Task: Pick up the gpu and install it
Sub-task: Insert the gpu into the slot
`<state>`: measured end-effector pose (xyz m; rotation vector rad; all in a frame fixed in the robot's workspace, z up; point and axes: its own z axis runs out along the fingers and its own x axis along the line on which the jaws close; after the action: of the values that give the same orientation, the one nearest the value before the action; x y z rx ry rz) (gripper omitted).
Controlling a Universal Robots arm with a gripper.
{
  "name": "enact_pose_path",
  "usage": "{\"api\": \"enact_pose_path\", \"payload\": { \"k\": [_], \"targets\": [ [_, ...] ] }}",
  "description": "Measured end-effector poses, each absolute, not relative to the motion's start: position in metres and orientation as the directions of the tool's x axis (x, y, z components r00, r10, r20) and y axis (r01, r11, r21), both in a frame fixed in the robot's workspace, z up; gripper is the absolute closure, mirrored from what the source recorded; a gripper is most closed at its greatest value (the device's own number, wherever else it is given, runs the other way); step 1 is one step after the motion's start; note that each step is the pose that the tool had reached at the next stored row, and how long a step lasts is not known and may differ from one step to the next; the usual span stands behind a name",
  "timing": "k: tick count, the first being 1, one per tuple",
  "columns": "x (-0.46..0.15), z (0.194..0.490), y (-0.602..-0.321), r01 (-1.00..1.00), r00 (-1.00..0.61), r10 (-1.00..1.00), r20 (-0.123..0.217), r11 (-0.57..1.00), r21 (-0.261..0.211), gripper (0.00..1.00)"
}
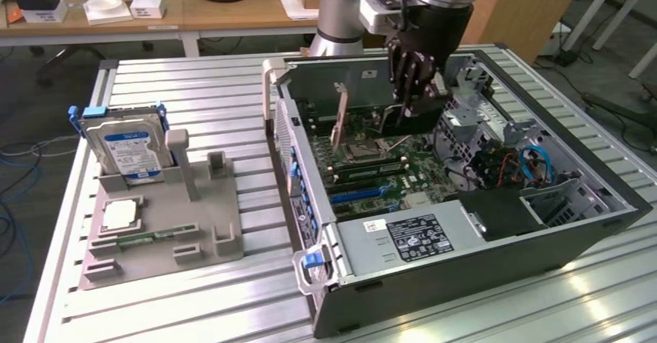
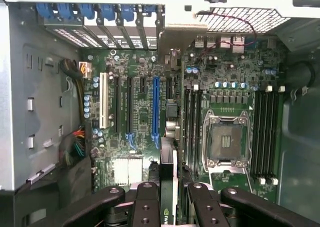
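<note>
My gripper (image 1: 415, 106) hangs inside the open computer case (image 1: 575, 228), above the motherboard (image 1: 385, 170). It is shut on the gpu (image 1: 408, 120), a thin dark card that hangs below the fingers. In the wrist view the gpu (image 2: 167, 167) shows edge-on between the black fingers (image 2: 146, 202), with a green logo near the grip (image 2: 167, 189). The card's edge lies just beside the long blue slot (image 2: 155, 107) and apart from the empty CPU socket (image 2: 223, 139). I cannot tell whether the card touches the board.
On the exterior view's left, a grey holder (image 1: 205, 243) carries a silver blue-labelled hard drive (image 1: 125, 147) and a small square CPU chip (image 1: 121, 214). A power supply (image 1: 411, 235) fills the case's near end. Cables (image 1: 534, 166) and drive bays stand to the right.
</note>
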<state>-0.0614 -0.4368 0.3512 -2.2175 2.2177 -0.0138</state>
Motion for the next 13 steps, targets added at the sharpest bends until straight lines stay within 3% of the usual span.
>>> {"api": "enact_pose_path", "payload": {
  "k": [13],
  "targets": [
    [-0.071, 0.3417, -0.4387, -1.0, -0.007, -1.0, 0.003, 0.007, -0.01, 0.74]
  ]
}}
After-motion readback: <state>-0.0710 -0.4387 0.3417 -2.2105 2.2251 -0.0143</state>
